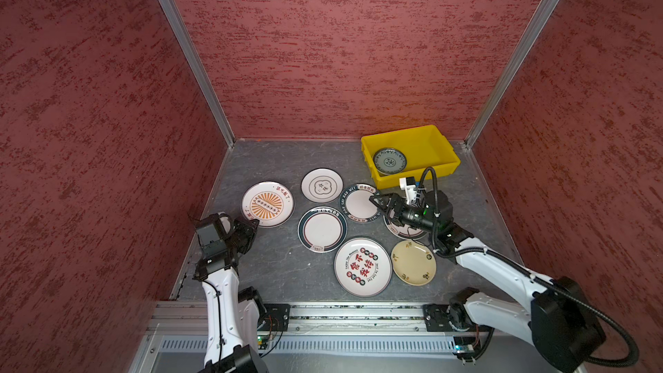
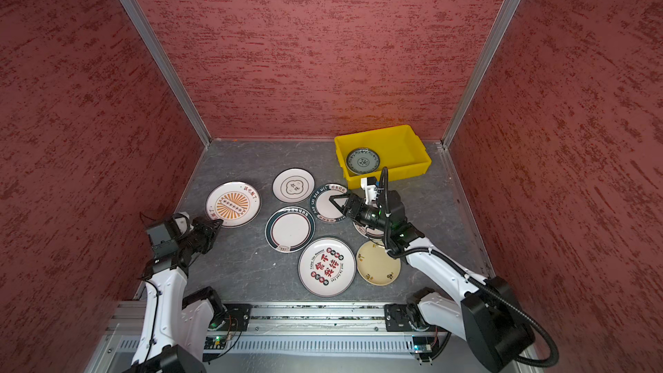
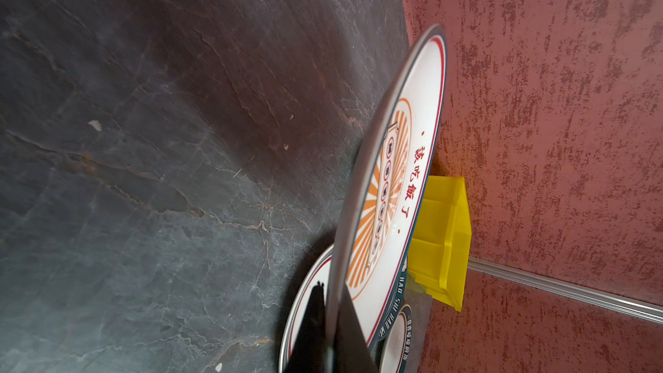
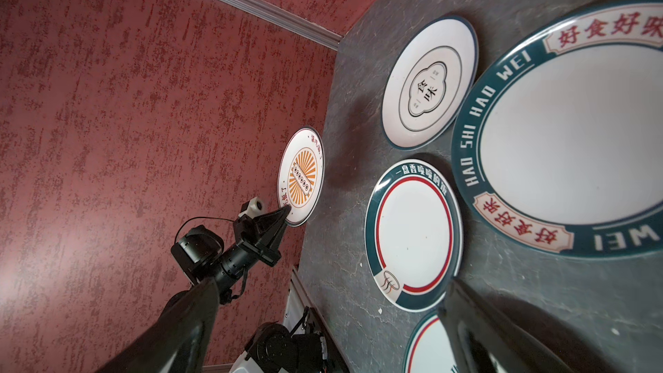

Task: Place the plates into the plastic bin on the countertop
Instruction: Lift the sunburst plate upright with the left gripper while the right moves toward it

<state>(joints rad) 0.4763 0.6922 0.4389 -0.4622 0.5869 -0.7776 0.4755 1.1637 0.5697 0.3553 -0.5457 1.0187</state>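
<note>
Left side: sunburst plate (image 1: 267, 204) is pinched at its near rim and looks tilted up off the countertop (image 1: 280, 270).
Middle: five plates lie flat in a loose cluster; a sixth is partly hidden under the right arm.
Right rear: plastic bin (image 1: 427, 152) sits by the back wall and holds one dark patterned plate (image 1: 389, 161).
Progress: one of eight visible plates is binned and seven are left, so it is early going by my reckoning.
Left arm: low, reaching forward; left gripper (image 1: 253, 224) has its jaws pressed onto the sunburst plate's rim.
Right arm: stretched in from the right; right gripper (image 1: 379, 205) hovers over the green-rimmed lettered plate (image 1: 357, 202), jaws spread wide, holding nothing.
</note>
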